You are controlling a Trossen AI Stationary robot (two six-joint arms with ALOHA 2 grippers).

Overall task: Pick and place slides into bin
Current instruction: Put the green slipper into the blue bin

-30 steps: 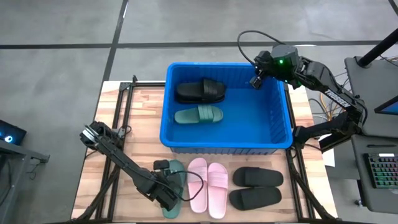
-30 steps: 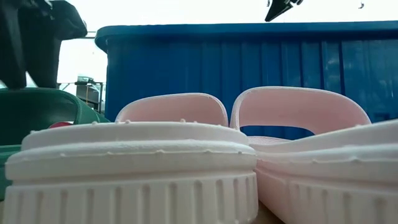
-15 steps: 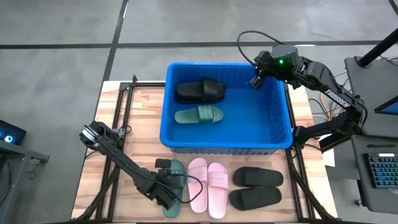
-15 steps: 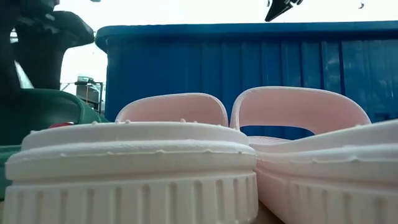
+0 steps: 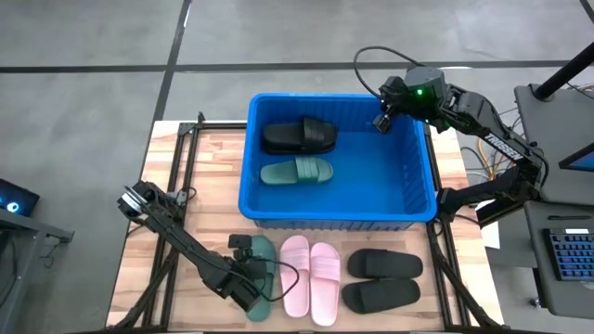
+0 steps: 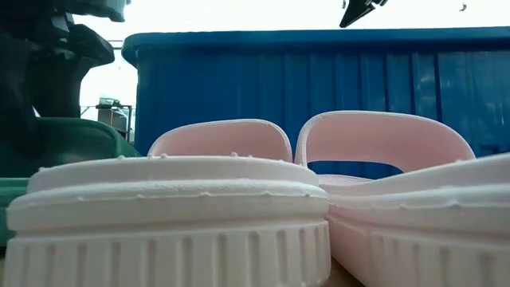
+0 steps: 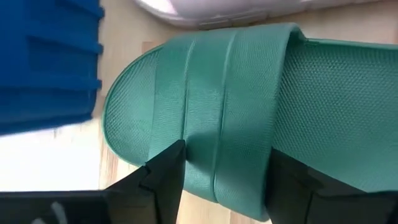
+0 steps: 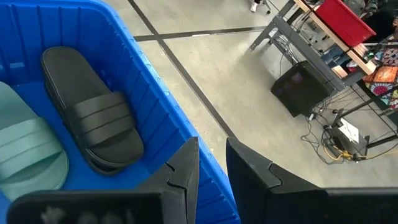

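Note:
A dark green slide [image 5: 263, 269] lies sole-down on the wooden table, left of the pink pair [image 5: 311, 278]. My left gripper [image 7: 227, 180] reaches down over it, open, with one finger on each side of the wide strap [image 7: 224, 93]. It also shows in the high view [image 5: 251, 289]. The blue bin [image 5: 339, 219] holds a black slide [image 5: 299, 135] and a green slide [image 5: 297, 172]. My right gripper [image 5: 380, 122] hangs above the bin's far right corner with a narrow gap between its fingers [image 8: 186, 168] and nothing in it. My left gripper comes at the green slide from above, slanting down, with its fingers [image 7: 165, 177] astride the strap, one by the toe-side edge and one by the heel-side edge. Whether they touch the strap, I cannot tell. The slide lies flat on the table.
A black pair [image 5: 380, 278] lies right of the pink pair near the table's front edge. The pink slides [image 6: 183, 215] fill the low view in front of the bin's wall [image 6: 319, 88]. Black frame rails run along both table sides.
My left gripper has sunk a little toward the green slide's strap and rolled slightly about its own line. The slide has shifted slightly toward the bin.

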